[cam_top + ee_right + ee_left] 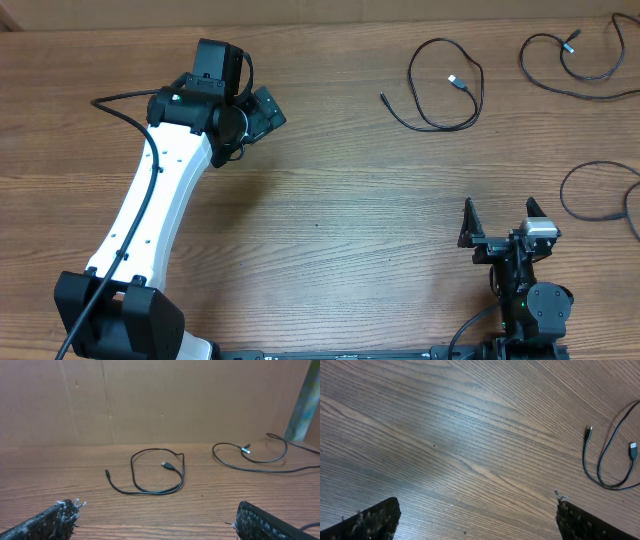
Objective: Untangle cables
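Currently the table (330, 210) is carrying three cables, all lying apart with none crossing another, so I am judging the untangling close to done.

The left arm (150, 200) is reaching to the far left. The left gripper (262, 112) is hanging spread wide and empty over bare wood. The right gripper (500, 228) is sitting at the near edge, also wide and empty.

- Centre cable (436, 128): lying far-centre.
- Corner cable (522, 52): lying far-right.
- Edge cable (562, 192): lying at the right edge.

Doing any last tidy well is meaning pinching one silver plug (457, 80) only and drawing it away from its neighbours.

Only the overhead is showing all three cables. The left wrist is catching just the centre cable. The right wrist is showing two, lying flat, plus a sliver at its lower corner.
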Robot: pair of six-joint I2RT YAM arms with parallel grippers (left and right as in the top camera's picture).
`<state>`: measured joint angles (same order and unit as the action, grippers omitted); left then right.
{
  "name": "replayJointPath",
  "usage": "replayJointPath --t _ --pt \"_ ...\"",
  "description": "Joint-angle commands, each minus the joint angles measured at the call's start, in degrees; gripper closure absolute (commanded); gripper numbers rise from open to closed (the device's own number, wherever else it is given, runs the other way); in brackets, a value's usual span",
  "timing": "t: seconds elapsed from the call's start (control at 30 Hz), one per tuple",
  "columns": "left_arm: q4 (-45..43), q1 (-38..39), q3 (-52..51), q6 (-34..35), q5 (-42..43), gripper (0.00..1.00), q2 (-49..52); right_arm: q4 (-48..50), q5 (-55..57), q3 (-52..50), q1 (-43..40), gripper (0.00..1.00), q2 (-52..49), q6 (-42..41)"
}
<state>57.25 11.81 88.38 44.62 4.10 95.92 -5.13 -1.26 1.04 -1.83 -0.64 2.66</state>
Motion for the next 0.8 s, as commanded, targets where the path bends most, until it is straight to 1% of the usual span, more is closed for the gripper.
replayJointPath --t 0.0,0.53,0.6,0.63,0.7,0.77 --pt "-0.09 -0.17 -0.59 -0.90 -0.22 0.00 0.50 0.35 0.15 -0.61 0.26 0.00 0.52 0.44" --pt "-0.11 -0.17 -0.59 -0.87 -0.20 0.01 0.50 0.39 0.15 -0.61 0.26 0.00 0.50 0.44" --pt "-0.98 -0.17 -0.59 -0.13 0.92 0.01 0.50 0.42 0.15 -0.61 0.26 0.00 0.50 0.44" --pt "-1.79 -0.22 -0.59 -1.38 -0.04 0.00 0.50 0.44 0.15 -0.61 0.26 0.00 0.50 0.44" --pt "-4.57 -0.59 -0.57 -6.95 0.39 0.00 0.39 0.46 0.15 -0.61 0.26 0.00 0.50 0.44" --pt "-4.87 -0.66 -0.57 -9.70 -0.11 0.01 -0.26 0.46 0.15 -0.61 0.26 0.00 0.50 0.44"
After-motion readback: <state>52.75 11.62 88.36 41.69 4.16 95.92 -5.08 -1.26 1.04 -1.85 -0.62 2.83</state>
